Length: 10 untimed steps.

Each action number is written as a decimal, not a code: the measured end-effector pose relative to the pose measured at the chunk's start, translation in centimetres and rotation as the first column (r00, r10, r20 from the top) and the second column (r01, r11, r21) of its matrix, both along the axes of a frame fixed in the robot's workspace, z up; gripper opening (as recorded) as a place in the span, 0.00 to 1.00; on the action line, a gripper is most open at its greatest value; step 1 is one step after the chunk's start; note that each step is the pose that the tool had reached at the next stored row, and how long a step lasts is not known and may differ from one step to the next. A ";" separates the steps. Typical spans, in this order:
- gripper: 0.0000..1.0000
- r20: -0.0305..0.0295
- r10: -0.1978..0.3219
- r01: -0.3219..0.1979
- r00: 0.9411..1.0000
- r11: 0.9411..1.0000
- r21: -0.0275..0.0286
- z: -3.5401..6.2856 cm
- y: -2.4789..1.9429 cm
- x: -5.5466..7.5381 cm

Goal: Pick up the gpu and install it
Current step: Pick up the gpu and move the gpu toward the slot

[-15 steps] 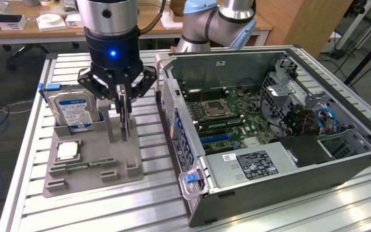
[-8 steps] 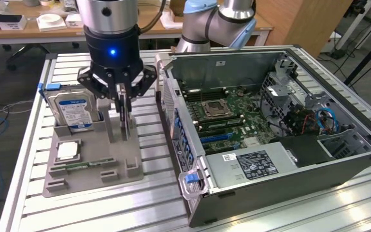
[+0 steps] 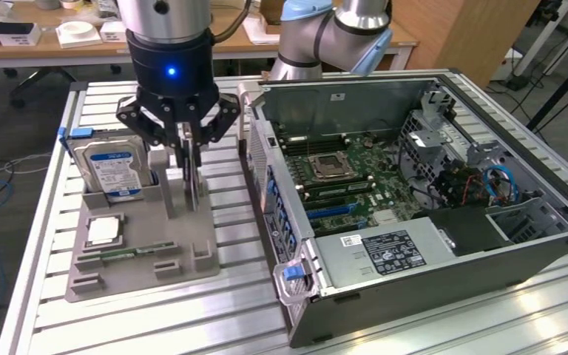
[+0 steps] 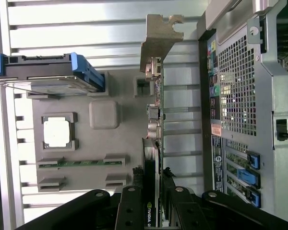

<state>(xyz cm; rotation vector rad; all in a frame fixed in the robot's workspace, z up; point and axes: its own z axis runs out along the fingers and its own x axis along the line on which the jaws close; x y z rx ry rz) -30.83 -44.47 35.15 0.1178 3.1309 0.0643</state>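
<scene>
Standing upright at the exterior view's left, a hard drive (image 3: 112, 166) fills the far corner of a gray holder (image 3: 180, 255). A processor chip (image 3: 103, 231) and a memory stick (image 3: 131, 253) lie nearer to us in the same holder. Just right of the drive, we see the gripper (image 3: 190, 151) clamped on the gpu (image 3: 193, 188), fingers pressed to both faces. The card stands on edge, its lower edge clear above the holder. At the exterior view's right, an open computer case (image 3: 343, 100) lies on the slatted table (image 3: 215, 318), its motherboard facing up.
</scene>
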 end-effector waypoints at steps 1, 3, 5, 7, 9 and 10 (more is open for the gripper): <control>0.26 0.000 0.000 0.000 1.000 1.000 0.000 0.12 0.00 0.0; 0.26 0.000 0.000 0.000 1.000 1.000 0.000 0.38 0.00 0.0; 0.26 0.000 0.000 0.000 1.000 1.000 0.000 0.64 0.00 0.0; 0.26 0.000 0.000 0.000 1.000 1.000 0.000 0.89 0.00 0.0; 0.26 0.000 0.000 0.000 1.000 1.000 0.000 1.13 0.00 0.0; 0.26 0.000 0.000 0.000 1.000 1.000 0.000 1.25 0.00 0.0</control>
